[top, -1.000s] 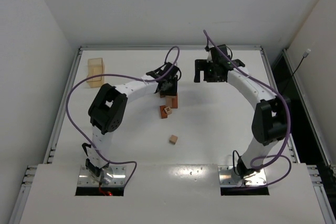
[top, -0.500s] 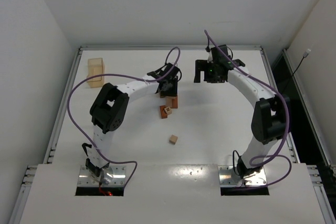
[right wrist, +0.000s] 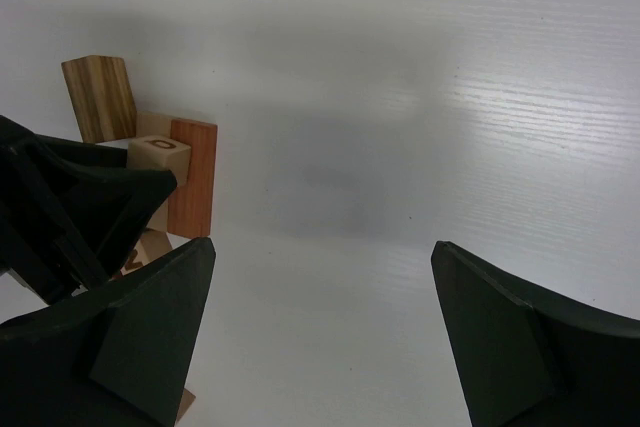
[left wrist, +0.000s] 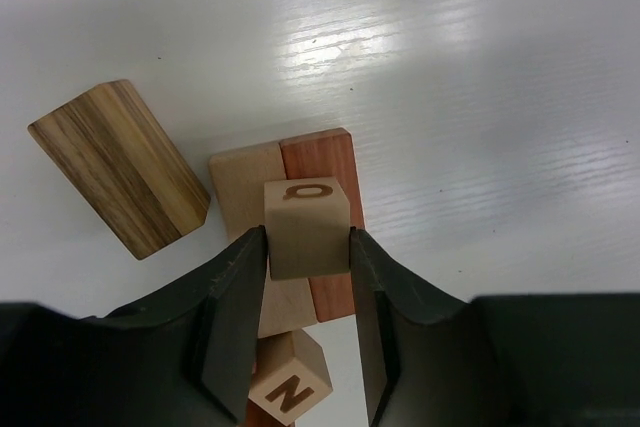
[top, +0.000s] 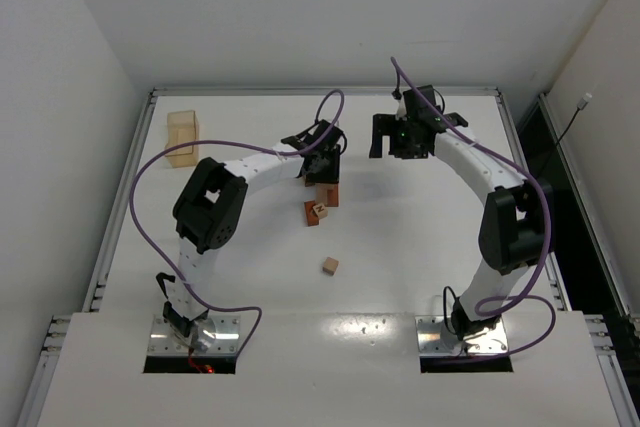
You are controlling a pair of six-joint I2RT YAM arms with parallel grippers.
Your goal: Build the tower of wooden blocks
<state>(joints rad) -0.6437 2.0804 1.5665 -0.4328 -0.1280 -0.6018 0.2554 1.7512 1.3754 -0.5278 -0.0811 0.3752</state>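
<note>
My left gripper (left wrist: 306, 239) is shut on a tan cube (left wrist: 307, 217) with a dark letter O on its top face. It holds the cube over a tan bar (left wrist: 240, 187) and a reddish-brown bar (left wrist: 325, 159) that lie side by side; I cannot tell if the cube touches them. A tan cube with the letter N (left wrist: 290, 389) lies just below. In the top view the left gripper (top: 322, 169) is over these blocks (top: 328, 197). My right gripper (right wrist: 322, 282) is open and empty, to the right of them (top: 408, 143). No tall stack shows.
A darker striped wood block (left wrist: 120, 169) lies tilted left of the bars. A loose tan cube (top: 330, 266) sits nearer the arm bases. A pale wooden tray (top: 182, 137) stands at the far left. Raised rails edge the table.
</note>
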